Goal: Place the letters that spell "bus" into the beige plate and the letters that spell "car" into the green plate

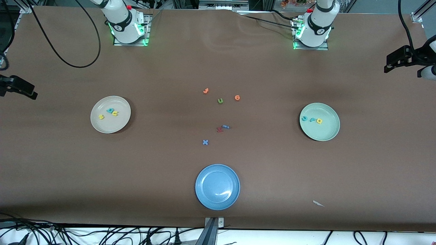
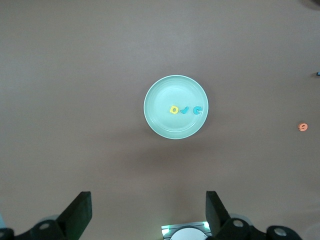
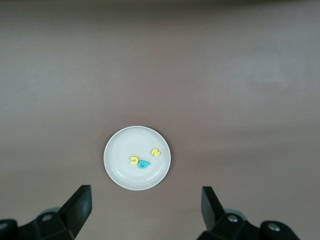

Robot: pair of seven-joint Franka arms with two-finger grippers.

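The beige plate (image 1: 114,125) lies toward the right arm's end of the table. In it are the teal "b" (image 1: 110,110), the yellow "u" (image 1: 115,113) and the yellow "s" (image 1: 101,117). The green plate (image 1: 323,134) lies toward the left arm's end and holds the teal "c" (image 1: 304,118), the teal "r" (image 1: 311,119) and the yellow "a" (image 1: 319,120). My left gripper (image 2: 148,205) hangs open and empty high over the table, with the green plate (image 2: 175,90) below it. High up too, my right gripper (image 3: 146,197) is open and empty, with the beige plate (image 3: 130,140) below. Both grippers show in the front view.
A blue plate (image 1: 217,186) sits near the front edge at mid-table. Loose letters lie in the middle: two orange ones (image 1: 205,90) (image 1: 237,97), a green "u" (image 1: 220,100), a red one (image 1: 219,129), a blue one (image 1: 226,127) and a blue "x" (image 1: 205,142). A white scrap (image 1: 318,203) lies near the front.
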